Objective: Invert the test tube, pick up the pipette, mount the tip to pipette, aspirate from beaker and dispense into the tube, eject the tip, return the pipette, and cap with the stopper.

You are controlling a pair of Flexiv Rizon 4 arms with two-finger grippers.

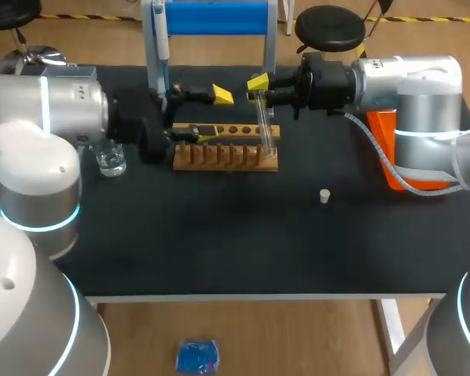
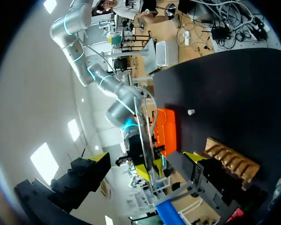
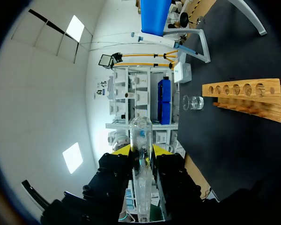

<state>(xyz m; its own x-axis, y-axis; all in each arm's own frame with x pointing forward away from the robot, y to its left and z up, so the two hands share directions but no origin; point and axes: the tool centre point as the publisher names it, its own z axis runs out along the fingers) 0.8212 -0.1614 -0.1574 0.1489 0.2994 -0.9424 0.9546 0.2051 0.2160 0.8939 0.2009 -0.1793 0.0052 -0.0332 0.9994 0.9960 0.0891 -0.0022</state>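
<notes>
Step (judged): tube-inversion stage. Pipette work not begun.
R gripper (image 1: 258, 88): clamped on test tube (image 1: 265, 125), one finger each side, near one end. Arm enters from table's right edge.
Tube position: over right end of wooden rack (image 1: 219, 157), which sits by the far edge, mid-table. Held about level, well above the rack.
Why held so (judged): the end grip leaves most of the length free to swing over without fouling the rack.
L gripper (image 1: 215, 117): fingers wide apart, nothing between them. Moving above the rack's left half, tips short of the tube, no contact.
Why there (judged): reaching in to grasp the tube. Also close to pipette (image 1: 161, 39) for a later pick.
Pipette: hangs on stand (image 1: 211, 17) at far edge, left of centre. Untouched.
Tube contents: glass looks clear and empty. Not certain.
Rack holes: a row of six, all empty in R wrist view.
Beaker (image 1: 110, 160): near left edge, just beside L arm. Appears to hold a little clear liquid, level hard to judge.
Tip box (image 1: 380, 145): clear and white, at far left, behind L arm. Contents not visible.
Stopper (image 1: 324, 196): alone on bare table (image 1: 219, 243), right of centre, well apart from rack and tube. Judged parked for the final capping.
Risk (judged): tube end catching a peg as it turns.
</notes>
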